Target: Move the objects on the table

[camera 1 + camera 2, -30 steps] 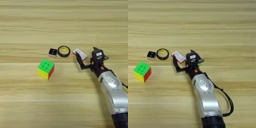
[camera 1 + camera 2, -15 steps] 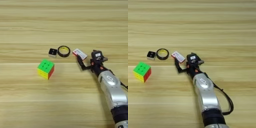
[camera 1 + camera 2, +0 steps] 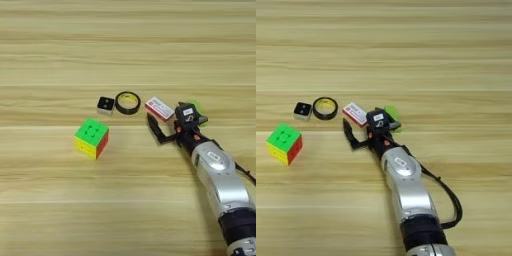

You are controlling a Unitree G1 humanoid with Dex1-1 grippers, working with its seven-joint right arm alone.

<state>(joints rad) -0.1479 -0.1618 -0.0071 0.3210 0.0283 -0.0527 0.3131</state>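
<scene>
- One right gripper (image 3: 169, 122) on a silver forearm (image 3: 220, 175), entering from bottom right; fingers spread wide, nothing held.
- Left finger (image 3: 156, 130) low over the table (image 3: 125, 45), just below the red-and-white box (image 3: 159, 109); second finger up beside the box's right end. Contact with the box: cannot tell.
- Likely risk 1: flat box, low profile. Fingers closing from this pose probably slide it along the wood rather than pinch it.
- Likely risk 2: box pushed leftward into the black ring (image 3: 127, 102) just beside it, and the ring in turn into the small black-and-white block (image 3: 105, 104).
- Likely risk 3: green bar (image 3: 195, 105) largely hidden behind the gripper head, so easily nudged unseen by any sideways move of the wrist.
- Puzzle cube (image 3: 91, 137) well apart at lower left, green face up, out of the likely disturbance zone.
- Count by kind: one box, one green bar, one ring, one small block, one puzzle cube.
- Five loose items in total, four of them in a row near the gripper.
</scene>
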